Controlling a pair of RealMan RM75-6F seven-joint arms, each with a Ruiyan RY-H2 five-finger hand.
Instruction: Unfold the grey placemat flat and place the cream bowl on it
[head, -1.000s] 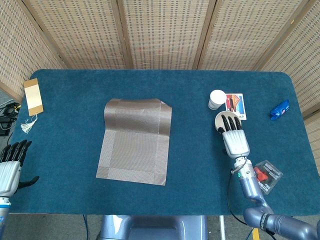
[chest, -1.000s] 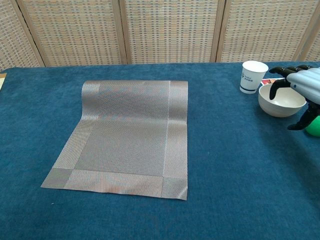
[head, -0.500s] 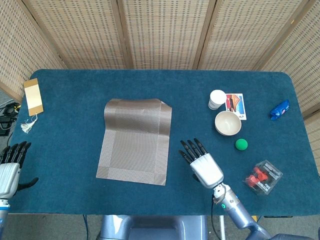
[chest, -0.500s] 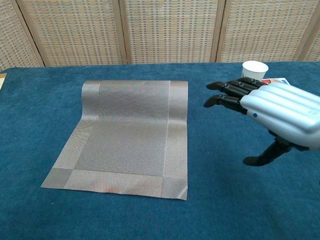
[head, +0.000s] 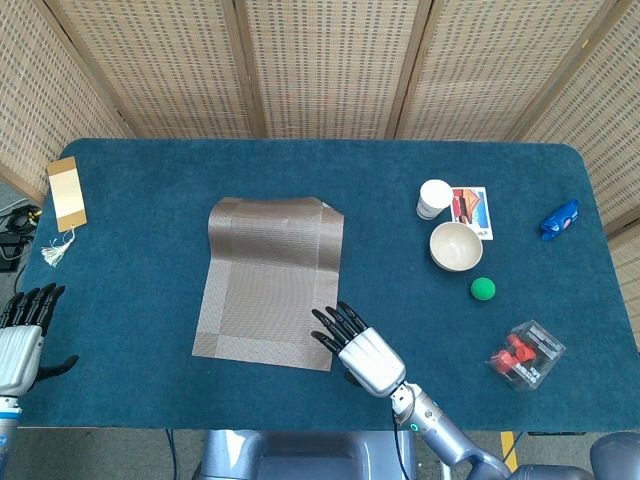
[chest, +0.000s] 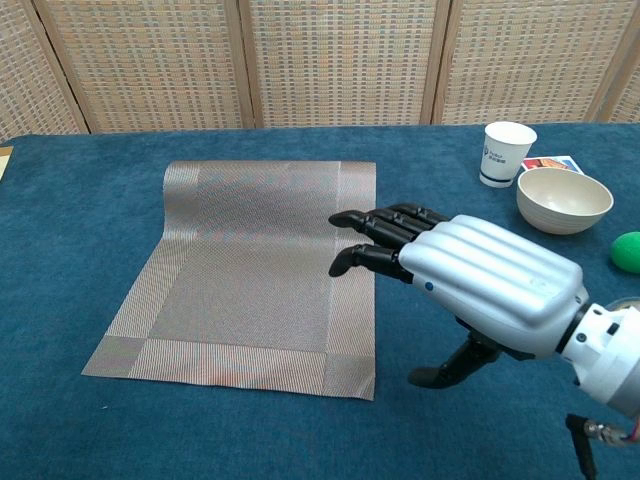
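The grey woven placemat (head: 270, 282) lies on my blue carpeted table (head: 150, 200), its far end folded under, before wicker screens (head: 320, 60). My right hand (head: 358, 350) hovers spread and empty at its near right corner; the cream round bowl (head: 456, 246) sits well right of it, and my left hand (head: 20, 335) waits open off the table's left edge.

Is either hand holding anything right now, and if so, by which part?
Nothing is held. The right hand hovers open by the grey placemat, and the left hand is open and empty too.
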